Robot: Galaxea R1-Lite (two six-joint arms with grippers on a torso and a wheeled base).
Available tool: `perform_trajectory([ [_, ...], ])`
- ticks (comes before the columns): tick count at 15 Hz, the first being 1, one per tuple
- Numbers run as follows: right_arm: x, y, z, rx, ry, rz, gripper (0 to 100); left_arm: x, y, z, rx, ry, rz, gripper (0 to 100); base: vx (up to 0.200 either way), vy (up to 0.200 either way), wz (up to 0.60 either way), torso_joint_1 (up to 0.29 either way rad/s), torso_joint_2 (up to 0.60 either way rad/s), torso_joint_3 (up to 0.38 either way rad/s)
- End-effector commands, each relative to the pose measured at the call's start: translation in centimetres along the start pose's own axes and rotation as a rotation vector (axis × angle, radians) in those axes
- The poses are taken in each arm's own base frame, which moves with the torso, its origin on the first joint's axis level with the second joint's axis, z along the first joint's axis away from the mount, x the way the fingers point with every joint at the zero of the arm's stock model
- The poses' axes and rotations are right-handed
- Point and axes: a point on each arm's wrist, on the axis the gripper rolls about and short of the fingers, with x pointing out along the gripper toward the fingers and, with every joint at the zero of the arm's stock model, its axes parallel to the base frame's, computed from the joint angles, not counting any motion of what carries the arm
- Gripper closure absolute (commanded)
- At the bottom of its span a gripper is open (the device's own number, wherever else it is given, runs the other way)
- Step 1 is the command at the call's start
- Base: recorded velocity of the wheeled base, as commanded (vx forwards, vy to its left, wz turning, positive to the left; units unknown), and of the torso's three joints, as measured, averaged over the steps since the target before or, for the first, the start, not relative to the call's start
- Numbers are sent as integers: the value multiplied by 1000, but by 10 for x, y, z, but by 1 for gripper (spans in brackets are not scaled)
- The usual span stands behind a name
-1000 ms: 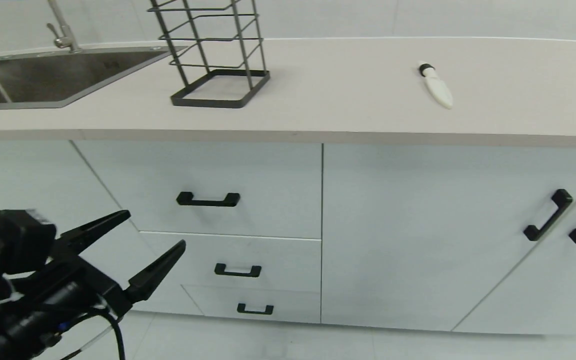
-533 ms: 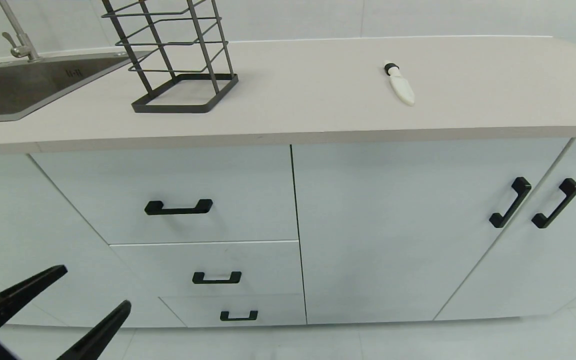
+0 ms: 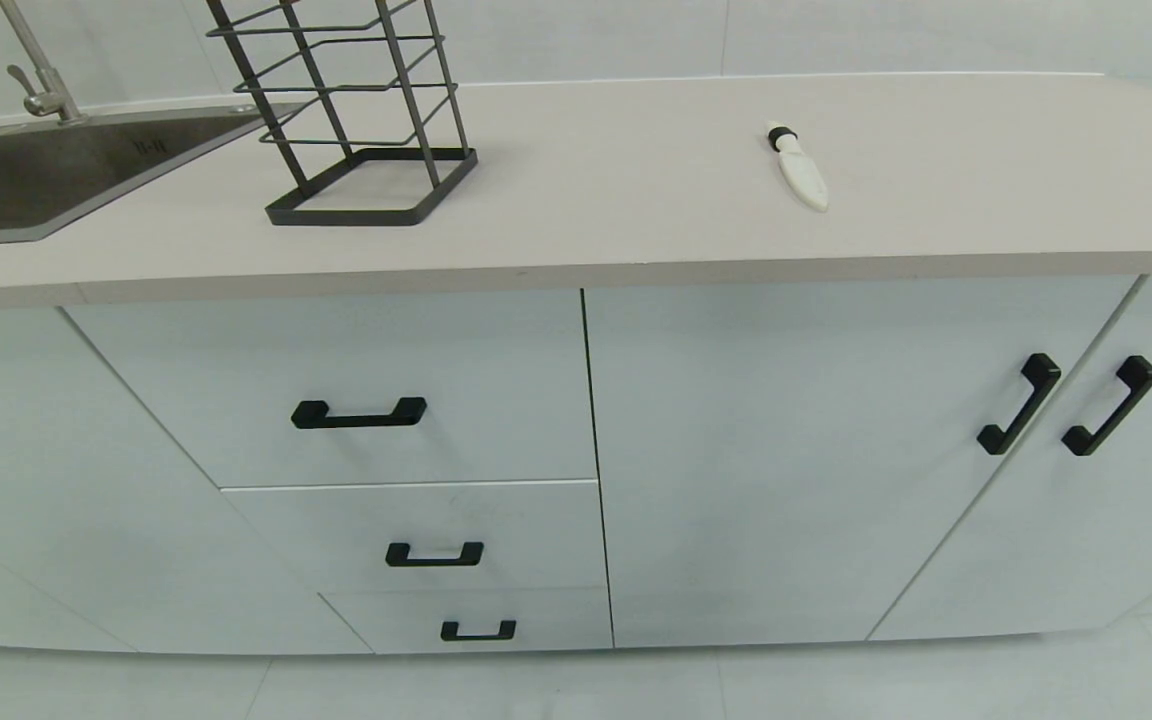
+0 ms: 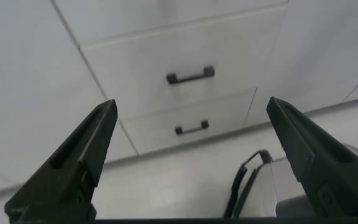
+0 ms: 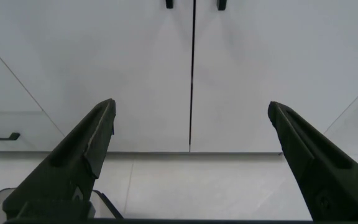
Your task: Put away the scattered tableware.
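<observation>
At the left end of the counter point(image 3: 636, 235), a sink point(image 3: 56, 170); just right of it, a wire rack point(image 3: 366, 120), standing upright. Farther right, well apart from the rack, the white utensil point(image 3: 798, 170) with a black collar: lies flat on the counter, collar end toward the wall. Below, closed drawers point(image 3: 356, 380) at left, closed cabinet doors point(image 3: 786, 450) at right. Down low, left gripper point(image 4: 190, 104) before the lower drawers, fingers spread wide, holding nothing; right gripper point(image 5: 190, 104) before the cabinet doors, likewise spread and empty. Pickup apparently not yet begun. Best to bring the right gripper above the utensil, set the fingers across its narrow width near the middle, descend straight, close gently to avoid skidding it.
</observation>
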Motion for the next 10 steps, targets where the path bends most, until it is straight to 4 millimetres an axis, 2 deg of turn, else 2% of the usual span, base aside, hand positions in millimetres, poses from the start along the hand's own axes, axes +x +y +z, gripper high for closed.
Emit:
perform_trajectory([
  [1, 0, 0, 0, 0, 1, 0, 0, -11, -1, -5, 14, -126, 103, 0, 0, 0, 0, 0, 0, 0],
  [4, 0, 0, 0, 0, 2, 0, 0, -11, -1, -4, -79, -133, 128, 0, 0, 0, 0, 0, 0, 0],
  [9, 0, 0, 0, -1, 2, 2, 0, -11, 0, -4, -46, -129, 138, 0, 0, 0, 0, 0, 0, 0],
  [10, 0, 0, 0, -5, 2, 2, 0, -11, 0, -5, -45, -129, 137, 0, 0, 0, 600, 7, 2, -2],
])
